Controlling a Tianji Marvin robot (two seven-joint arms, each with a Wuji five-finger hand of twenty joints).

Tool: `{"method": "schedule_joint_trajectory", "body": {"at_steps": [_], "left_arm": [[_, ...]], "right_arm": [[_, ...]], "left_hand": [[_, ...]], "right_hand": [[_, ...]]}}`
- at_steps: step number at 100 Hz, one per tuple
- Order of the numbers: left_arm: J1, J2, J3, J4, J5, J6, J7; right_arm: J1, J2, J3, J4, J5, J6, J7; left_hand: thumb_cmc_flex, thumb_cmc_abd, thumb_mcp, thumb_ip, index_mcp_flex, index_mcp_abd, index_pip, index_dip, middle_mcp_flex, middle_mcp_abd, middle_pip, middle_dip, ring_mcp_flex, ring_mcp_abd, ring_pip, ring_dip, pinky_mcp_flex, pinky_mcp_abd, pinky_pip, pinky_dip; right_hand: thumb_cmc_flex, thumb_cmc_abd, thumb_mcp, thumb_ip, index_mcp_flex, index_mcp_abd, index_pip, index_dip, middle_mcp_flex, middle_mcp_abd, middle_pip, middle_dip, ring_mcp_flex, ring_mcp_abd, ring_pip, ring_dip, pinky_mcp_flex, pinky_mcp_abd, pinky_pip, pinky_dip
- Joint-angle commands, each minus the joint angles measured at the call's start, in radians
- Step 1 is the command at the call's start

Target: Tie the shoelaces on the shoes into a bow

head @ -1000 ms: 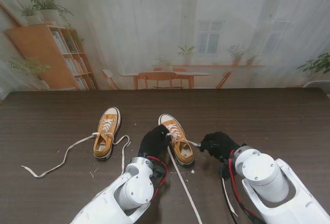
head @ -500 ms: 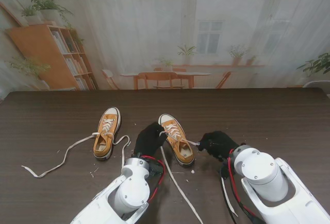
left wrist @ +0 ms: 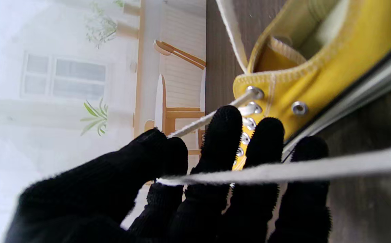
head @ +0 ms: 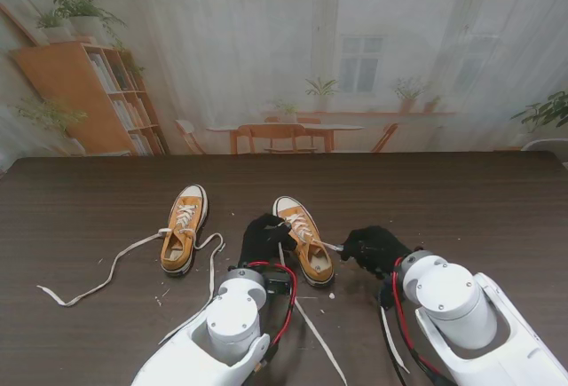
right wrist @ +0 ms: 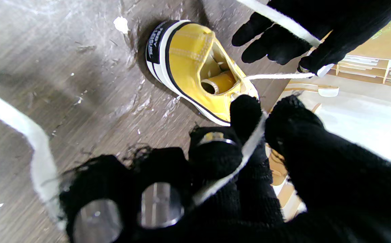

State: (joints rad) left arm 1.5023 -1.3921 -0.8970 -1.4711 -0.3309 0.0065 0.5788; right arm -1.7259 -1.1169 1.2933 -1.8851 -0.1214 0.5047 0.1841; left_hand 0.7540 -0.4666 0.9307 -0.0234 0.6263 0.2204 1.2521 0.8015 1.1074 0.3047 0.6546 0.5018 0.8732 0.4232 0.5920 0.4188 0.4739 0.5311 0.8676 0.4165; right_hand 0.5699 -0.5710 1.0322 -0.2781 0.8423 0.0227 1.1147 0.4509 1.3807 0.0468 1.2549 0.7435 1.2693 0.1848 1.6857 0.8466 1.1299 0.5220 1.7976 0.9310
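Two yellow canvas shoes stand on the dark table. The left shoe [head: 182, 229] is laced, its white lace [head: 102, 275] trailing to the left. My left hand [head: 264, 237] sits against the right shoe's [head: 306, 242] left side. Its thumb and forefinger are closing on that shoe's lace [left wrist: 195, 125] near the top eyelet. The same lace's slack [left wrist: 300, 168] drapes across the fingers [left wrist: 222, 135]. My right hand [head: 373, 248], just right of the right shoe [right wrist: 195, 60], grips the other lace end [right wrist: 249, 146] between thumb and forefinger. The left hand [right wrist: 300, 30] also shows in the right wrist view.
A long lace tail [head: 315, 328] runs from the right shoe toward me between the arms. Another tail [head: 390, 337] hangs by the right forearm. Small white crumbs [head: 333, 295] dot the table near the heel. The backdrop wall stands behind the table's far edge.
My left hand first drew slightly left and then came back against the right shoe, while its forearm swung and the lace tail toward me shifted. The right hand stayed where it was.
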Motion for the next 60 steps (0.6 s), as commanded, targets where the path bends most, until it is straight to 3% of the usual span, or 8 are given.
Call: {"method": "schedule_joint_trajectory", "body": {"at_steps": [1, 24, 44, 48, 53, 58, 59, 60], "left_arm": [[0.003, -0.011, -0.004, -0.025, -0.010, 0.017, -0.016], [0.008, -0.018, -0.020, -0.055, -0.139, 0.050, -0.010], [0.011, -0.011, -0.024, -0.057, -0.072, 0.073, -0.016], [0.010, -0.008, -0.025, -0.056, -0.039, 0.082, -0.020], [0.007, -0.002, -0.028, -0.054, 0.009, 0.098, -0.028], [0.002, 0.007, -0.033, -0.051, 0.057, 0.117, -0.047], [0.001, 0.009, -0.035, -0.051, 0.066, 0.120, -0.051], [-0.001, 0.011, -0.036, -0.051, 0.076, 0.123, -0.055]], "right_arm": [[-0.007, 0.003, 0.003, -0.010, -0.001, 0.005, 0.016], [-0.013, 0.003, 0.005, -0.016, 0.001, 0.010, 0.015], [-0.014, 0.003, 0.006, -0.018, 0.002, 0.012, 0.016], [-0.014, 0.003, 0.006, -0.019, 0.002, 0.011, 0.015], [-0.016, 0.003, 0.007, -0.020, 0.003, 0.011, 0.014], [-0.018, 0.002, 0.009, -0.022, 0.003, 0.010, 0.011], [-0.019, 0.002, 0.009, -0.022, 0.003, 0.010, 0.010], [-0.020, 0.001, 0.010, -0.023, 0.003, 0.009, 0.009]], "left_hand": [[0.035, -0.003, -0.022, 0.027, -0.002, -0.002, 0.094, 0.039, 0.025, -0.009, 0.080, 0.058, 0.065, 0.001, 0.034, -0.014, 0.053, 0.089, 0.024, -0.025], [0.063, 0.017, -0.082, 0.049, -0.021, 0.026, 0.094, 0.049, 0.032, -0.033, 0.448, 0.247, 0.178, -0.042, 0.255, 0.064, 0.169, 0.137, 0.097, -0.060], [0.066, 0.014, -0.101, 0.064, -0.015, 0.026, 0.087, 0.045, 0.095, -0.094, 0.615, 0.327, 0.334, -0.089, 0.498, 0.089, 0.413, 0.167, 0.350, -0.106], [0.064, 0.019, -0.110, 0.067, -0.013, 0.023, 0.082, 0.042, 0.104, -0.115, 0.635, 0.343, 0.389, -0.116, 0.583, 0.097, 0.481, 0.165, 0.526, -0.101], [0.064, 0.027, -0.123, 0.072, -0.013, 0.007, 0.067, 0.037, 0.098, -0.121, 0.633, 0.349, 0.398, -0.150, 0.687, 0.126, 0.519, 0.128, 0.695, -0.044], [0.061, 0.037, -0.143, 0.083, -0.014, -0.011, 0.051, 0.037, 0.093, -0.131, 0.632, 0.360, 0.398, -0.175, 0.802, 0.145, 0.562, 0.007, 0.907, 0.049], [0.058, 0.041, -0.149, 0.089, -0.015, -0.019, 0.047, 0.039, 0.093, -0.132, 0.633, 0.367, 0.398, -0.178, 0.847, 0.152, 0.579, -0.080, 0.996, 0.094], [0.058, 0.041, -0.149, 0.089, -0.015, -0.019, 0.047, 0.039, 0.093, -0.132, 0.633, 0.367, 0.398, -0.178, 0.847, 0.152, 0.579, -0.080, 0.996, 0.094]], "right_hand": [[0.036, 0.003, -0.019, 0.005, 0.017, -0.003, -0.001, -0.013, 0.022, -0.005, 0.028, 0.017, 0.036, -0.033, 0.070, -0.001, 0.036, -0.002, 0.160, 0.001], [0.037, 0.001, -0.017, 0.005, 0.020, 0.002, -0.002, -0.014, 0.027, -0.004, 0.030, 0.016, 0.035, -0.033, 0.074, 0.001, 0.036, -0.002, 0.160, 0.000], [0.035, 0.000, -0.017, 0.005, 0.020, 0.002, -0.002, -0.015, 0.028, -0.003, 0.030, 0.015, 0.035, -0.036, 0.075, 0.001, 0.037, -0.003, 0.161, 0.000], [0.035, -0.001, -0.016, 0.005, 0.020, -0.001, -0.002, -0.015, 0.028, -0.005, 0.030, 0.015, 0.035, -0.036, 0.075, 0.002, 0.037, -0.004, 0.163, 0.000], [0.035, -0.003, -0.016, 0.005, 0.020, -0.001, -0.003, -0.015, 0.029, -0.005, 0.030, 0.015, 0.036, -0.036, 0.077, 0.002, 0.037, -0.005, 0.166, 0.001], [0.031, -0.006, -0.015, 0.005, 0.021, -0.004, -0.004, -0.016, 0.031, -0.005, 0.031, 0.015, 0.035, -0.035, 0.081, 0.004, 0.038, -0.006, 0.177, 0.004], [0.030, -0.007, -0.015, 0.004, 0.021, -0.004, -0.004, -0.016, 0.031, -0.005, 0.031, 0.015, 0.035, -0.035, 0.082, 0.004, 0.038, -0.006, 0.178, 0.005], [0.030, -0.009, -0.014, 0.005, 0.021, -0.004, -0.004, -0.016, 0.031, -0.006, 0.031, 0.015, 0.035, -0.034, 0.083, 0.004, 0.038, -0.006, 0.180, 0.006]]}}
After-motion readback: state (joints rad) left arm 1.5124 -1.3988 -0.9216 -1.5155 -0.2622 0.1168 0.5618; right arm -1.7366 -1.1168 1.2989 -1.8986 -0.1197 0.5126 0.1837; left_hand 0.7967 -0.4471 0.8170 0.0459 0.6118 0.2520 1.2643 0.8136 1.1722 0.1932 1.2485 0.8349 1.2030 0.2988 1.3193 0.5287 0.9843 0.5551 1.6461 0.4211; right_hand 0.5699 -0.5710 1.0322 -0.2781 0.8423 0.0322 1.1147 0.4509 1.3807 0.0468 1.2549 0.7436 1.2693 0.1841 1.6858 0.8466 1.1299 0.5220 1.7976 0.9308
